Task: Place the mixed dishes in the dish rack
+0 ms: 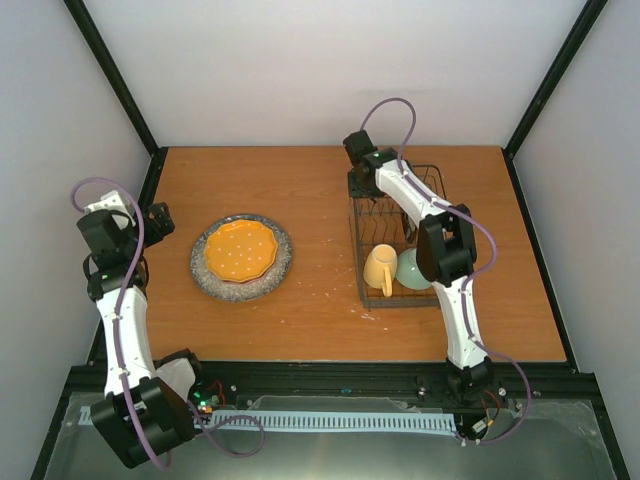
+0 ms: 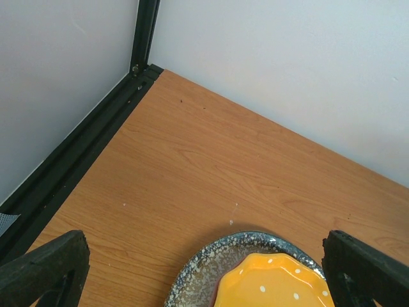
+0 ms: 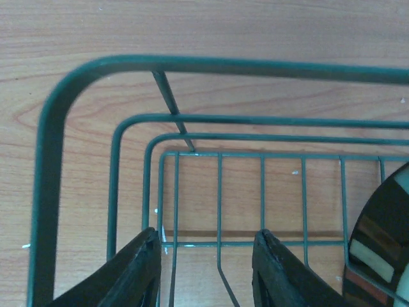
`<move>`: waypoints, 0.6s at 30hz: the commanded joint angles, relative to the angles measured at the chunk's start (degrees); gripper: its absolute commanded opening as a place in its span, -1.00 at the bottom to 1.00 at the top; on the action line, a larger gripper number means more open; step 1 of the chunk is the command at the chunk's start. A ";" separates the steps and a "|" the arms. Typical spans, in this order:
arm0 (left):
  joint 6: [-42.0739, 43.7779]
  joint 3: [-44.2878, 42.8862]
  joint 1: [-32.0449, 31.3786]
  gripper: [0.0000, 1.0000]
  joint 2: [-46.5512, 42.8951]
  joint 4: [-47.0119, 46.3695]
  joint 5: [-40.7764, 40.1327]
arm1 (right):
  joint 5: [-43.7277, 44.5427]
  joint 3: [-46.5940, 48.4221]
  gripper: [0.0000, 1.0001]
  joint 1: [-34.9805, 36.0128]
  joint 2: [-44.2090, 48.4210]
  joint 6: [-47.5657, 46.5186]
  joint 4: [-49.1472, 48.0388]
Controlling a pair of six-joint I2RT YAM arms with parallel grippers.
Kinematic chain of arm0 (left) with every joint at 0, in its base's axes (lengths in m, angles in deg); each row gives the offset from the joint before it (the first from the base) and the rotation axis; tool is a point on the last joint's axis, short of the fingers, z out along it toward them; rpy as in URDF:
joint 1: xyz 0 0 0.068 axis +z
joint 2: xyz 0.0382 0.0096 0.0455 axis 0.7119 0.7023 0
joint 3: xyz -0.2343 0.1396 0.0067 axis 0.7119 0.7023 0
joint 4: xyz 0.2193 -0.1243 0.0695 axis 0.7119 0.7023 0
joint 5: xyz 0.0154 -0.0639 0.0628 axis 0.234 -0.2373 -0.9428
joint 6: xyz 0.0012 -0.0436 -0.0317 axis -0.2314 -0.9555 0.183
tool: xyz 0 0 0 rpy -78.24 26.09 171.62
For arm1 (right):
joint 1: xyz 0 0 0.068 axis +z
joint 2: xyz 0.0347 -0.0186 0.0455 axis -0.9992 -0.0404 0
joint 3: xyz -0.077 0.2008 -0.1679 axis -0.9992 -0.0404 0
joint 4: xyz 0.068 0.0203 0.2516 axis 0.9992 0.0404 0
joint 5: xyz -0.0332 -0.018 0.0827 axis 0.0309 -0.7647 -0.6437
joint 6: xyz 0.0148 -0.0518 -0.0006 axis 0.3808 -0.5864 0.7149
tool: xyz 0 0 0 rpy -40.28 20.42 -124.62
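At the left edge of the table [image 1: 320, 330] the left gripper [image 1: 158, 221] stands fully open with nothing in it. Its wrist view looks down on the far rim of the plates.

Just to its right is the speckled grey plate [image 1: 205, 275], flat on the wood, with the yellow dotted plate [image 1: 240, 249] lying on top of it. Both are well apart from the rack and not yet loaded. I judge them hard, glazed and rather slippery, and they can chip if knocked. The yellow one should go first, pinched at its wavy rim, because its flat face offers no hold.

Further right is the dish rack [image 1: 356, 250], in the right half of the table. I judge its thin wire stiff but light, so it may slide if a dish pushes against it. In its near end sit a cream mug [image 1: 380, 268] and a pale green bowl [image 1: 410, 272]. A dark patterned dish [image 3: 383, 249] shows at the edge of the right wrist view.

The right gripper [image 3: 206, 268] hangs over the rack's far left corner, with its jaws partly apart and nothing between them.
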 commanded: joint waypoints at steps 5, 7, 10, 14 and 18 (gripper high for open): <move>0.71 -1.04 0.11 0.99 -0.81 -1.31 -0.15 | 0.84 12.06 -0.18 0.05 -5.52 0.02 5.51; 0.74 -0.88 0.12 0.99 -0.89 -1.41 -0.28 | 0.98 14.51 -0.17 0.06 -7.79 0.14 6.31; 0.81 -0.72 0.11 1.00 -0.94 -1.39 -0.39 | 0.89 16.65 -0.15 -0.03 -10.61 -0.21 6.55; 0.94 -0.69 0.11 0.99 -0.81 -1.43 -0.49 | 1.62 20.06 -0.16 -0.20 -14.00 -0.83 8.07; 0.91 -0.60 0.12 0.99 -0.63 -1.67 -0.51 | 0.32 20.86 -0.17 -0.38 -14.18 -0.81 7.31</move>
